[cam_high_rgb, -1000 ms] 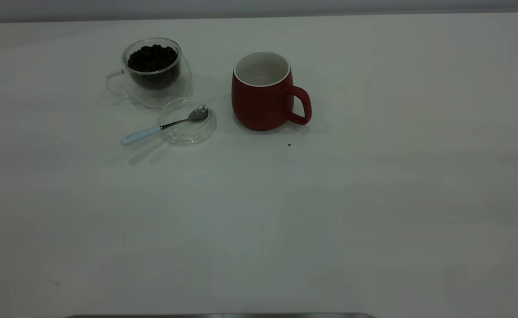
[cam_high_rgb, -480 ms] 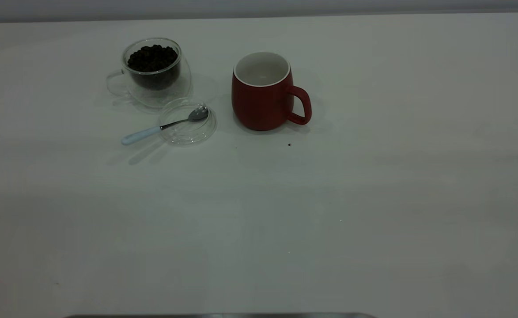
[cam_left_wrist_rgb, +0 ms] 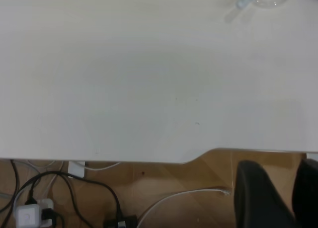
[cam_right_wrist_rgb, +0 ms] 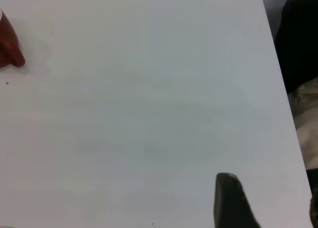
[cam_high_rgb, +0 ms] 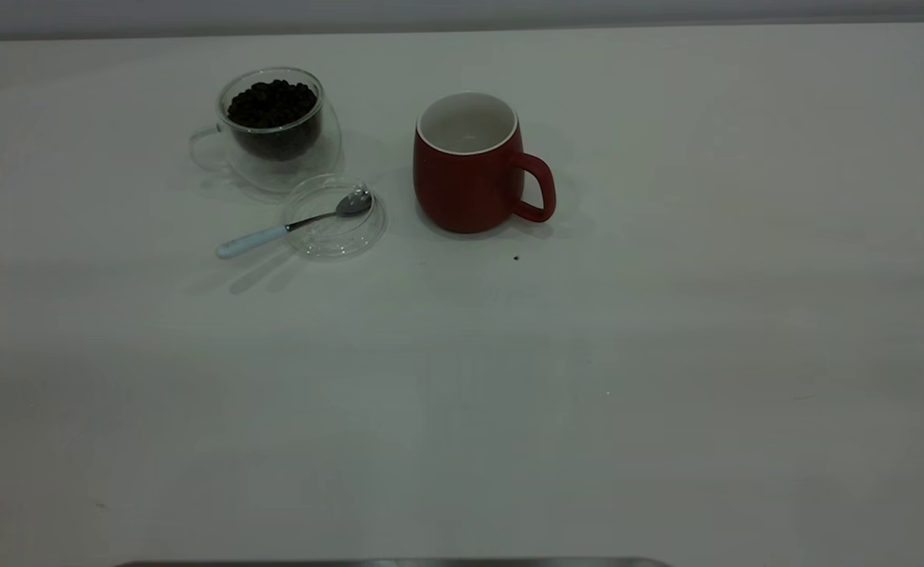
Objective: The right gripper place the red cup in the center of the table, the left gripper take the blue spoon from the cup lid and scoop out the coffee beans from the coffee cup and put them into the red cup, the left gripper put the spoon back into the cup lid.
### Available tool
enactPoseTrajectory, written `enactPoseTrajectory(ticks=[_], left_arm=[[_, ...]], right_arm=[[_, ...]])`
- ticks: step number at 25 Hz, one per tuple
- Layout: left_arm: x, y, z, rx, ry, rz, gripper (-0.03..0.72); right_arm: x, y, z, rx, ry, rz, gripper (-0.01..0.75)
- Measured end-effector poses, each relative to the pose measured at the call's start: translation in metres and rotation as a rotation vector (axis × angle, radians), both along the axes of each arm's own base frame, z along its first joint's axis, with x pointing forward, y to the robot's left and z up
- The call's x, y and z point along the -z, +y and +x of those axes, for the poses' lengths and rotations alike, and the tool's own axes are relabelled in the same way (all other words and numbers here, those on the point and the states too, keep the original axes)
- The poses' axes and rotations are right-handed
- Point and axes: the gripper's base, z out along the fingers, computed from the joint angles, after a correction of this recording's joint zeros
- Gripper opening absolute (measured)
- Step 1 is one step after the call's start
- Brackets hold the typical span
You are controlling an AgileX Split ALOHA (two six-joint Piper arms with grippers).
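- Both grippers sit clear of the work: the left gripper point(cam_left_wrist_rgb: 273, 198) shows in its wrist view only as two dark fingers with a gap between them, spread and holding nothing, hanging past the table's near edge over a wooden floor with cables.
- Of the right gripper point(cam_right_wrist_rgb: 266, 203), one dark finger and a sliver at the frame's edge appear in its own wrist view; a wide gap lies between them, so it reads as spread and empty, over bare table well to the right of the cup.
- Neither arm appears in the exterior view, which suggests both are parked back from the objects.
- At the far centre of the white table point(cam_high_rgb: 666, 354) stands the red cup point(cam_high_rgb: 468, 169), upright, its handle to the right, its white interior showing no beans.
- Left of it stands the glass coffee cup point(cam_high_rgb: 272, 130), heaped with coffee beans point(cam_high_rgb: 272, 102); the clear cup lid point(cam_high_rgb: 335, 216) lies just in front of it.
- Resting with its bowl in the lid is the blue spoon point(cam_high_rgb: 292, 226), its pale handle jutting out to the near left, free for the left gripper to take.
- One dark speck point(cam_high_rgb: 516, 257), perhaps a stray bean, lies near the red cup's handle.
- Judging by the layout, scooping either has not begun or is finished; this cannot be told.
- In the wrist views the objects are cut off: only the spoon's handle tip and the lid's rim in the left, and a red edge of the cup in the right.
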Motion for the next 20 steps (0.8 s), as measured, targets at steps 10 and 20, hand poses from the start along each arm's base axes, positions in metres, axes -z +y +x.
enactPoseTrajectory(ticks=[10,20], left_arm=[[0.000,0.001,0.000,-0.012,0.000,0.005,0.347],[0.000,-0.003,-0.031,-0.030,-0.201,0.030,0.348]], right_arm=[[0.000,0.000,0.000,0.000,0.000,0.000,0.412],[0.000,0.000,0.000,0.000,0.000,0.000,0.412]])
